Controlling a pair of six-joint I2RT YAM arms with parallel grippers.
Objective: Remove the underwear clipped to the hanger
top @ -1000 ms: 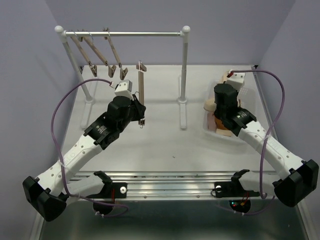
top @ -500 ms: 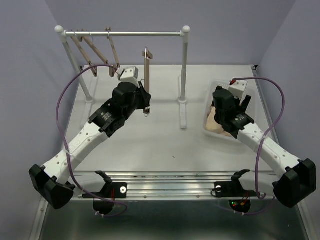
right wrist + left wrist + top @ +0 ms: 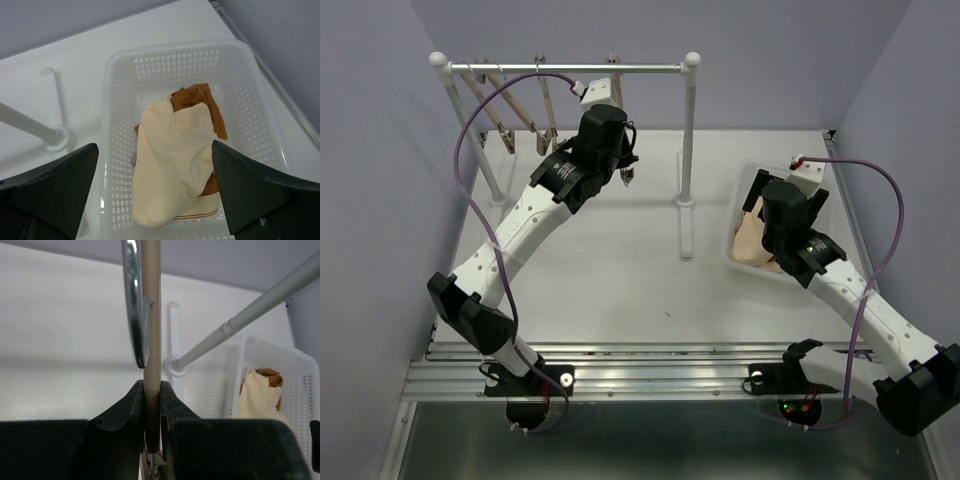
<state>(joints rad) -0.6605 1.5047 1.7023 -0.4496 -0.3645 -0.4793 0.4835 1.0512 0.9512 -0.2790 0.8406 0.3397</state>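
Note:
My left gripper [image 3: 151, 390] is shut on the bar of a bare wooden hanger [image 3: 151, 315], and the hanger's metal hook [image 3: 132, 305] stands just above the jaws. From above, that hanger [image 3: 616, 75] is raised to the rack rail [image 3: 650, 68], with the left gripper [image 3: 617, 112] just below. Beige underwear [image 3: 170, 160] lies in the white basket [image 3: 165, 55] on top of rust-brown underwear [image 3: 200, 97]. My right gripper [image 3: 155, 190] hangs open above them, touching neither. In the top view the right gripper [image 3: 777, 213] is over the basket [image 3: 745, 178].
Several bare wooden hangers [image 3: 510, 105] hang at the left end of the rail. The rack's right post [image 3: 687, 150] and its foot stand between the arms. The right post crosses the left wrist view, with the basket [image 3: 260, 370] beyond it.
The left arm has lifted the bare hanger up and back to the rail. The right gripper has opened and stayed above the basket, leaving the beige underwear inside.

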